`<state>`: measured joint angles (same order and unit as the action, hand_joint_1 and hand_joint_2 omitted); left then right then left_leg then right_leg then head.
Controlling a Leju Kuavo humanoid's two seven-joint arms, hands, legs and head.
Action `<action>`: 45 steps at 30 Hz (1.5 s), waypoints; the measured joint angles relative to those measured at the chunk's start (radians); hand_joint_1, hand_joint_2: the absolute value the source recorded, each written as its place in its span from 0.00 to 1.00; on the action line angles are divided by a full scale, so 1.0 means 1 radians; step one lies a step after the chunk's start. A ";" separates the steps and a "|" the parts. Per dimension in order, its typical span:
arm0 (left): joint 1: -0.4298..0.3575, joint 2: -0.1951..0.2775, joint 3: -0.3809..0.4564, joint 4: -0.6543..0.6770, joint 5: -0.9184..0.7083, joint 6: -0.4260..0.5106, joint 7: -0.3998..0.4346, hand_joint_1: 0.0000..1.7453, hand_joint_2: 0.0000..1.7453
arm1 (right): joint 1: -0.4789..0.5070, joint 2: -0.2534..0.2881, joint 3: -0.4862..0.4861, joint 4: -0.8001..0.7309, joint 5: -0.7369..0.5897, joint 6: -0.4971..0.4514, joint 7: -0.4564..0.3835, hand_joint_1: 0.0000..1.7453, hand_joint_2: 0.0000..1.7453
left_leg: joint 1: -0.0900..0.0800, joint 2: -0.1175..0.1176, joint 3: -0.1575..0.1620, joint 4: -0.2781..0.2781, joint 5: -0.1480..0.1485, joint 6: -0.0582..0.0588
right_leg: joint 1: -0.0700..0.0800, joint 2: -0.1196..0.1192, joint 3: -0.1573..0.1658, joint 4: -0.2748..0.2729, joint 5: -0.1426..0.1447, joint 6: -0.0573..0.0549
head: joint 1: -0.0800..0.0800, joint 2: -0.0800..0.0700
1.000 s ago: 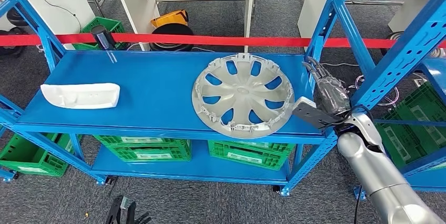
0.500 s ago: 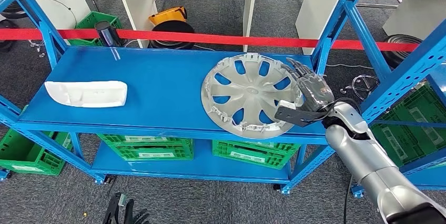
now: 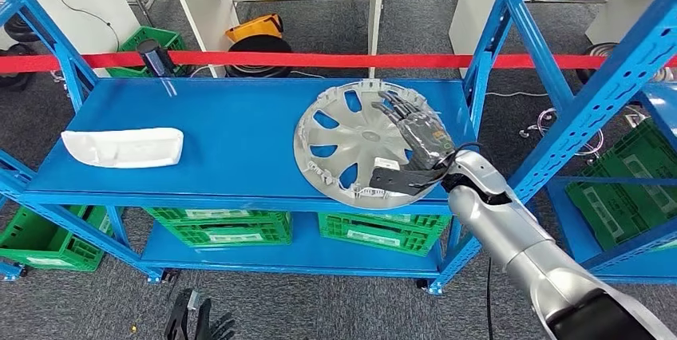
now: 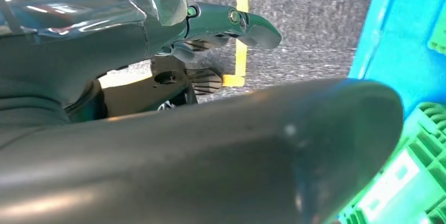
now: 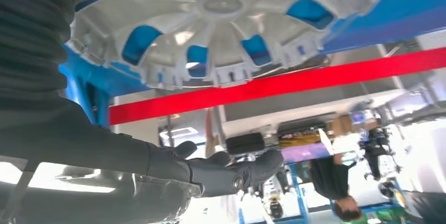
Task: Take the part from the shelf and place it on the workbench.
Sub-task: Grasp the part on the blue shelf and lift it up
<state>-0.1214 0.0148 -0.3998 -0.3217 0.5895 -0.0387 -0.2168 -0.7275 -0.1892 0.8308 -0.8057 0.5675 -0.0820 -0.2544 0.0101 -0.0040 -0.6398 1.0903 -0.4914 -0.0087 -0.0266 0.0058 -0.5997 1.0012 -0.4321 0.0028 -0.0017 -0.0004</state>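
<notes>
A silver wheel cover (image 3: 347,136) lies flat on the right half of the blue shelf board (image 3: 239,128). My right hand (image 3: 419,139) hovers over its right side, fingers stretched across the spokes and thumb (image 3: 403,180) by the near rim. In the right wrist view the wheel cover (image 5: 226,29) stands apart from my fingers (image 5: 231,171), with nothing held between them. A white moulded part (image 3: 124,147) rests at the shelf's left end. My left hand (image 3: 192,322) hangs low beside the floor, and the left wrist view shows its dark fingers (image 4: 231,21) holding nothing.
Blue uprights (image 3: 491,45) frame the shelf close to my right arm. A red tape (image 3: 319,60) runs behind the shelf, with a dark cylinder (image 3: 156,59) at the back left corner. Green crates (image 3: 215,227) fill the lower level. White tables stand beyond.
My right hand has moved left from beside the right upright to over the wheel cover's right side. The wheel cover and white part have stayed put; the view shifted slightly.
</notes>
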 joint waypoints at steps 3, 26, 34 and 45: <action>-0.001 0.002 -0.012 -0.002 0.007 0.002 -0.005 0.00 0.00 | -0.001 0.026 0.024 0.002 -0.019 0.010 0.000 0.00 1.00 | 0.004 0.001 -0.090 0.180 -0.065 -0.010 | 0.002 0.002 0.000 0.001 -0.001 -0.004 | -0.001 0.000; -0.007 0.014 -0.056 -0.028 0.050 0.037 -0.026 0.00 0.00 | 0.051 0.146 0.092 0.077 -0.165 0.042 0.043 0.00 1.00 | -0.012 -0.002 0.041 -0.104 0.073 0.026 | 0.021 -0.001 0.004 0.001 -0.009 0.006 | 0.001 0.000; 0.002 0.029 -0.060 -0.034 0.059 0.054 -0.029 0.00 0.00 | 0.091 0.159 0.058 0.100 -0.199 0.017 0.078 0.00 1.00 | 0.003 0.000 -0.096 0.187 -0.063 -0.015 | 0.010 0.001 0.010 -0.008 -0.002 -0.021 | 0.000 0.000; 0.000 0.040 -0.068 -0.039 0.060 0.066 -0.026 0.00 0.00 | 0.124 0.158 0.012 0.115 -0.193 0.018 0.116 0.00 1.00 | -0.004 0.002 0.055 -0.112 0.066 0.021 | 0.018 0.006 0.006 -0.009 -0.001 -0.001 | 0.001 0.000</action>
<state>-0.1217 0.0545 -0.4682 -0.3611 0.6497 0.0273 -0.2430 -0.6031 -0.0311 0.8429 -0.6909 0.3748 -0.0638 -0.1382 0.0059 -0.0024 -0.5844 0.9784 -0.4254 0.0126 -0.0082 0.0120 -0.5941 0.9924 -0.4335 0.0015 -0.0010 -0.0004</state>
